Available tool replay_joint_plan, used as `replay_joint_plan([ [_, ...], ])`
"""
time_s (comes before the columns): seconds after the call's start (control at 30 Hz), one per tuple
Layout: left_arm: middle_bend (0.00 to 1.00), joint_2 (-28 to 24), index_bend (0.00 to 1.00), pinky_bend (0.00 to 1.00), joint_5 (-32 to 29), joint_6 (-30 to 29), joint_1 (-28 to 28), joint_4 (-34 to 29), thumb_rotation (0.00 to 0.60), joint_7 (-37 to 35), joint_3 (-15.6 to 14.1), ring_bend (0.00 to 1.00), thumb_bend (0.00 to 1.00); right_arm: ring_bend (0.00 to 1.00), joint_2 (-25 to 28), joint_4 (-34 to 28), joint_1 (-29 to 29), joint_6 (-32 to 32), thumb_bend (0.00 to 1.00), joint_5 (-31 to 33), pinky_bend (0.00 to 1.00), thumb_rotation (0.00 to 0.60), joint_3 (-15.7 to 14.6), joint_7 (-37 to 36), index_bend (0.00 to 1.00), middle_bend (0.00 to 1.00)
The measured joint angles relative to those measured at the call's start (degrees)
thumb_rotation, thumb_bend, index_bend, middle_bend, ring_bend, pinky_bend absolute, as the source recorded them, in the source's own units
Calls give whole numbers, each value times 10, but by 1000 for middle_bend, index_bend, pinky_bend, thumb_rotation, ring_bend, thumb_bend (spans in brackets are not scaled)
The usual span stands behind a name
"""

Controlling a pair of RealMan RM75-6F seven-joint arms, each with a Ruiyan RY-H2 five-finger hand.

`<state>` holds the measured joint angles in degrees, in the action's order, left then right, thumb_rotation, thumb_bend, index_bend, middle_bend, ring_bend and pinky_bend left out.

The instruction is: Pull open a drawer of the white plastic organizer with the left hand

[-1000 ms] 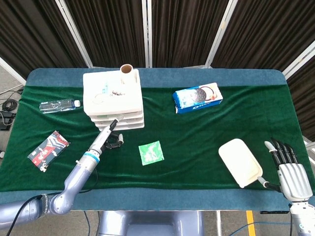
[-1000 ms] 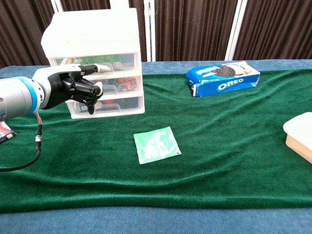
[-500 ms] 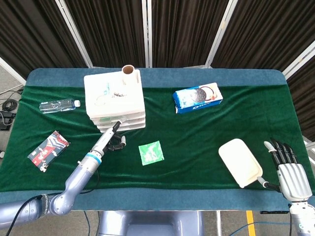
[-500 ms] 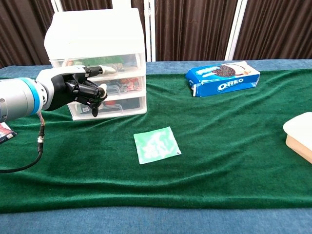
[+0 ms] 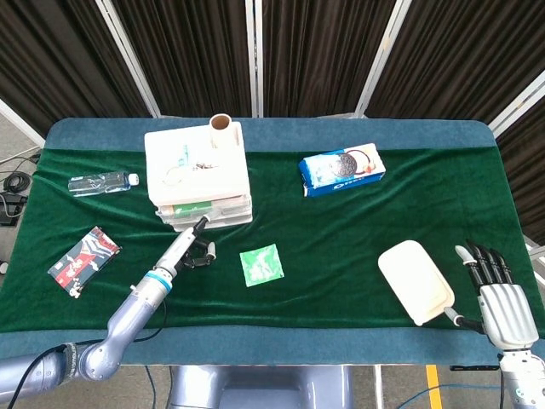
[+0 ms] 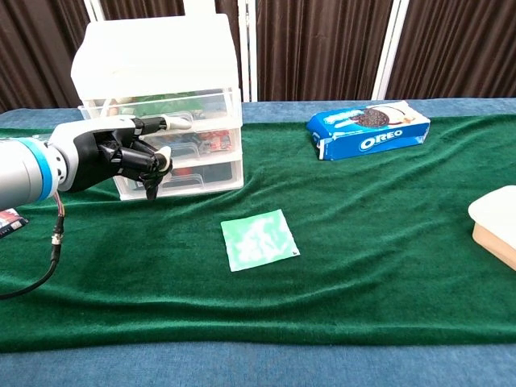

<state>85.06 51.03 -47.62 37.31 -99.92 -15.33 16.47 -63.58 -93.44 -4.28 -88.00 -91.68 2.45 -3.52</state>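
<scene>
The white plastic organizer (image 6: 157, 97) is seen at the back left of the green-covered surface (image 6: 371, 266), and the left hand (image 6: 121, 155) is held right in front of its drawers. The fingers (image 6: 157, 125) are curled in, one stretched toward the front lip of the top drawer (image 6: 173, 103); whether that lip is actually hooked cannot be told from the chest view. In the head view the left hand (image 5: 194, 244) is shown just in front of the organizer (image 5: 197, 175), and the top drawer (image 5: 200, 207) is seen poking out a little beyond the stack, its greenish contents exposed. So the pull is judged to be under way, only partly done: a short slide-out is achieved, a fuller opening is left. The middle and bottom drawers look closed.

The right hand (image 5: 501, 296) is parked at the near right edge, fingers straight and apart, nothing held, a white lidded box (image 5: 415, 281) beside it. A green packet (image 6: 260, 239) and a blue Oreo pack (image 6: 367, 127) are lying untouched.
</scene>
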Motion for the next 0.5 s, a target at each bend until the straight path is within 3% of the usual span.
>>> replay_joint_plan([
  [0.5,824,-11,103,578,43,0,-14,-21,600,-16,-14,689,749,0,1,-1,1,-1,18,1,0,600,1,0,21,0],
])
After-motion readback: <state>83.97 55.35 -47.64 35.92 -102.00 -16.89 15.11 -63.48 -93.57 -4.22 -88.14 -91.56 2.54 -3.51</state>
